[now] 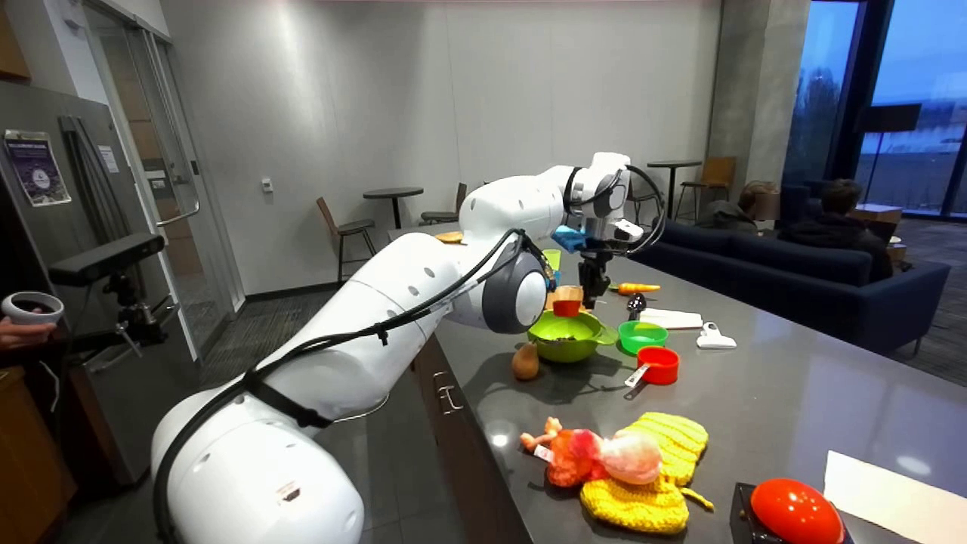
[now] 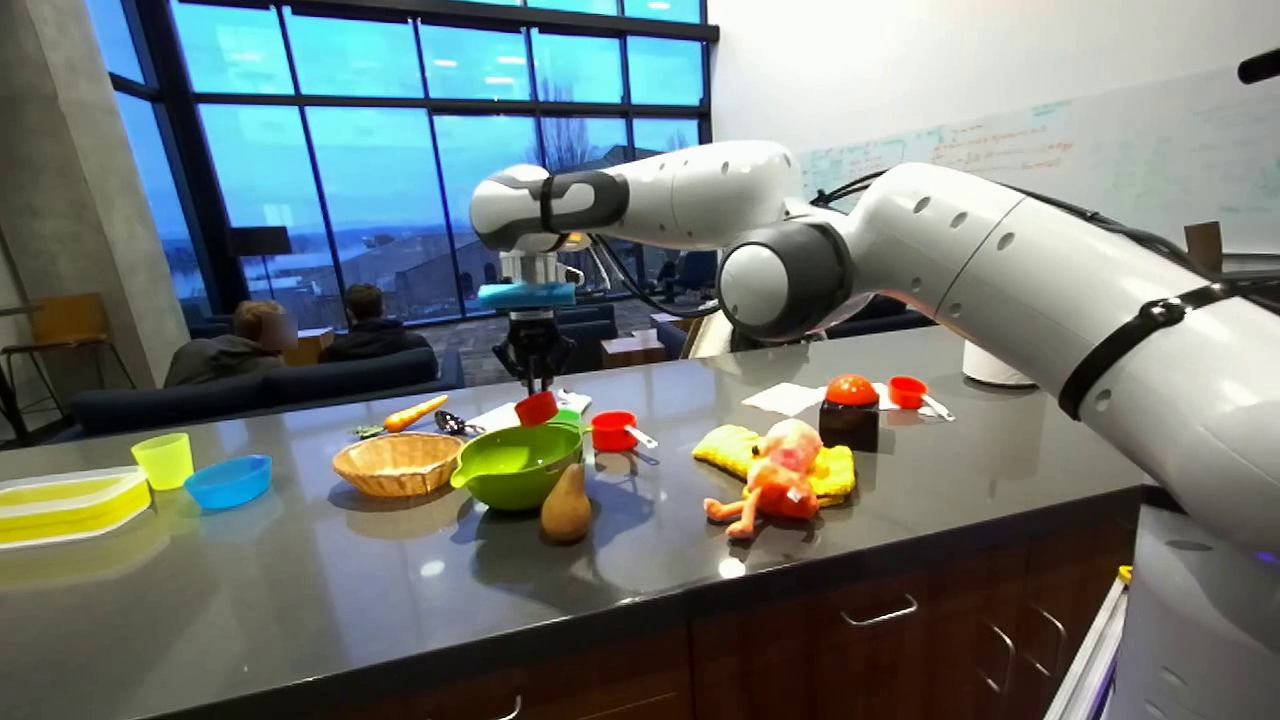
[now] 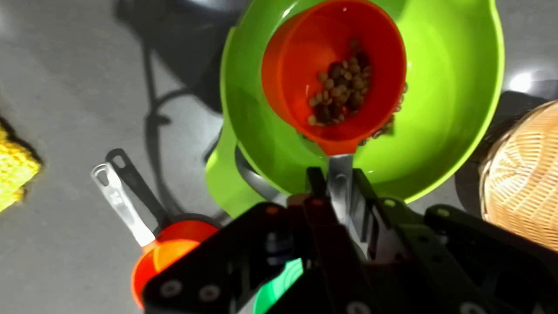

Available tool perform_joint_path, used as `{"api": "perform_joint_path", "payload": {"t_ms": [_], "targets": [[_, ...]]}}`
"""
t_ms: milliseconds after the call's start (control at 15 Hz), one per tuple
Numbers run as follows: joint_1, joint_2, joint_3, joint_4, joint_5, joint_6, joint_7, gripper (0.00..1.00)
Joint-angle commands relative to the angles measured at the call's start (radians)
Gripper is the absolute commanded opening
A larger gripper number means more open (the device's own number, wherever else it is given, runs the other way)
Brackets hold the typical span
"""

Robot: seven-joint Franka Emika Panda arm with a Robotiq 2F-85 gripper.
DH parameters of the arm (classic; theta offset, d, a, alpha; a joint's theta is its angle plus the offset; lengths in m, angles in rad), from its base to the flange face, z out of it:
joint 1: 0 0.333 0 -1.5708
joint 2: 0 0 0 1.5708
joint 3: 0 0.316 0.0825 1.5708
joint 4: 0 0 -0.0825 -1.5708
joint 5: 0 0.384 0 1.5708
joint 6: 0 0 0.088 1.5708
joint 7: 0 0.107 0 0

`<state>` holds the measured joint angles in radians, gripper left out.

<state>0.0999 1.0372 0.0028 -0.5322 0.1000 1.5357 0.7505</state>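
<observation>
My gripper [image 3: 338, 176] is shut on the metal handle of a red measuring cup [image 3: 314, 61], one finger on each side. Brown pellets [image 3: 342, 91] lie inside the cup. Directly beneath is a lime-green bowl [image 3: 449, 109] with a spout and side handle; more pellets [image 3: 388, 126] show in it, partly hidden by the cup. In both exterior views the cup [image 2: 536, 407] hangs at or just above the bowl's rim [image 2: 520, 440], slightly tilted in one of them. Fingers point downward there, and the cup's handle is largely hidden by them.
Close around the bowl stand a pear [image 2: 567, 505], a wicker basket [image 2: 397, 465], another red measuring cup [image 1: 659, 365] and a small green bowl [image 1: 642, 338]. A carrot [image 1: 638, 288] lies behind. Toward the arm's base lie a plush toy [image 1: 604, 457] and a red button [image 1: 797, 510].
</observation>
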Motion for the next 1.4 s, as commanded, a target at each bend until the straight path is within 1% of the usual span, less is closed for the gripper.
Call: {"api": "perform_joint_path", "payload": {"t_ms": [0, 333, 800, 867, 933, 1000, 1133, 1333], "targets": [[-0.013, 0.048, 0.046, 0.035, 0.06, 0.063, -0.003, 0.04], [-0.009, 0.103, 0.078, 0.033, 0.086, 0.132, -0.002, 0.04], [-0.012, 0.123, 0.091, 0.031, 0.074, 0.137, -0.019, 0.04], [-0.013, 0.124, 0.091, 0.031, 0.073, 0.137, -0.022, 0.14], [-0.013, 0.123, 0.09, 0.031, 0.072, 0.136, -0.024, 0.43], [-0.012, 0.123, 0.089, 0.031, 0.071, 0.136, -0.026, 0.43], [-0.012, 0.123, 0.087, 0.031, 0.069, 0.136, -0.028, 0.53], [-0.008, 0.12, 0.08, 0.032, 0.059, 0.132, -0.034, 0.74]]}}
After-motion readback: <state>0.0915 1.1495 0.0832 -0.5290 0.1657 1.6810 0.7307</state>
